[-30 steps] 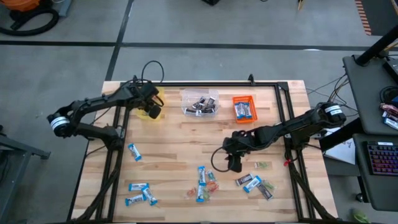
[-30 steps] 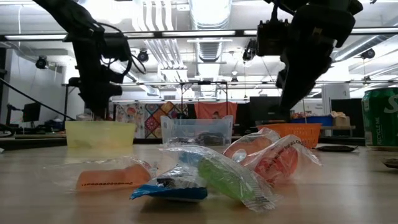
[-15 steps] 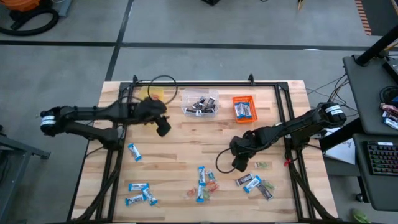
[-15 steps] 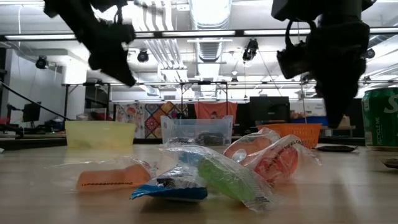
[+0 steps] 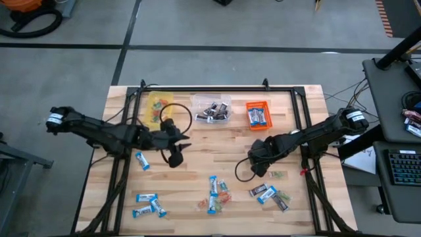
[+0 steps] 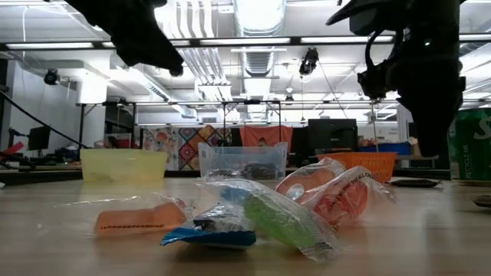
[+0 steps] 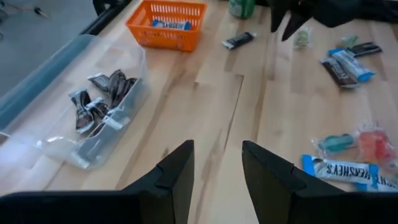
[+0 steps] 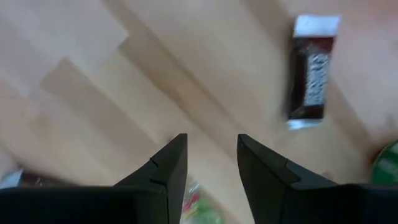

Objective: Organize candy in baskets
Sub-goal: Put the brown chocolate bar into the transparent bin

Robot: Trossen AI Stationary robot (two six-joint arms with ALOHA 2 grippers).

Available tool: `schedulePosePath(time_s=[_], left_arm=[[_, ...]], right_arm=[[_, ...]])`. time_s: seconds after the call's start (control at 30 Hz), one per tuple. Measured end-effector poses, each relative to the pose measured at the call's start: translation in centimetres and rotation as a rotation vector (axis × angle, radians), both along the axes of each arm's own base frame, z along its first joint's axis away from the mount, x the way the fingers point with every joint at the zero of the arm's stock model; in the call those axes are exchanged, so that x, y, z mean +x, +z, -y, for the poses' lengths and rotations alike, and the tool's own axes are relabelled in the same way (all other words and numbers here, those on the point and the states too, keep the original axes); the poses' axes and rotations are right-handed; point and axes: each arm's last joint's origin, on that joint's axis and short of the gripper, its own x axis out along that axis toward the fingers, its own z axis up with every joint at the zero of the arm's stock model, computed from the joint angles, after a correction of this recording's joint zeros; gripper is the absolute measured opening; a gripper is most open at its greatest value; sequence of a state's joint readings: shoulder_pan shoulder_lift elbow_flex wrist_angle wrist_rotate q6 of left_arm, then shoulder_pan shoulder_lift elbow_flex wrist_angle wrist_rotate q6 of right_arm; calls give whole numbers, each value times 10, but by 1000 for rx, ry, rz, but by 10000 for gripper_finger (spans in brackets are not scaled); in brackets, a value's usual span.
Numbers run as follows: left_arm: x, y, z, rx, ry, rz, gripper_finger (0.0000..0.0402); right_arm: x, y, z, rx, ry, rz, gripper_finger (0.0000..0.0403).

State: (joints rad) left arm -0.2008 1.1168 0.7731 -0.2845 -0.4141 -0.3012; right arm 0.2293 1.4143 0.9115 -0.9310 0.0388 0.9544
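Along the far edge of the wooden bench (image 5: 197, 141), three baskets are lined up: a yellow basket (image 5: 156, 105) with a few coloured sweets, a clear basket (image 5: 211, 108) filled with dark wrapped pieces, and an orange basket (image 5: 258, 113) with blue-and-white bars. Loose candy is scattered over the near half: a single blue-and-white bar (image 5: 141, 160) towards the left, three more bars (image 5: 147, 204) at the near left, a mixed heap (image 5: 217, 191) of blue, red, orange and green pieces at the middle, and dark and blue pieces (image 5: 270, 194) at the near right. A green can (image 6: 469, 144) is seen at the right in the low view.

Over bare wood near the middle, the left tool (image 5: 175, 153) is held with its fingers (image 7: 177, 171) spread and nothing between them. The right tool (image 5: 258, 170) is poised above the bench just beyond the right-hand candy, its fingers (image 8: 171, 163) likewise spread and empty; a dark wrapped bar (image 8: 313, 74) is seen ahead of them.
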Motion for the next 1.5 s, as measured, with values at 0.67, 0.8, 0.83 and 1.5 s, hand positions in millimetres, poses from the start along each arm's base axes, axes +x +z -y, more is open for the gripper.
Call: schedulePosePath(time_s=[0.67, 0.8, 0.83, 1.5], left_arm=[[10, -13, 8, 64, 32, -36, 118], [11, -15, 9, 65, 32, -42, 118], [11, -15, 9, 66, 32, -43, 118], [15, -9, 10, 47, 33, 27, 118]], right_arm=[[10, -18, 32, -183, -45, -79, 137], [11, -28, 32, -189, -17, -144, 137], [11, -30, 32, -190, -3, -158, 137], [15, -55, 32, -191, 221, -250, 75]])
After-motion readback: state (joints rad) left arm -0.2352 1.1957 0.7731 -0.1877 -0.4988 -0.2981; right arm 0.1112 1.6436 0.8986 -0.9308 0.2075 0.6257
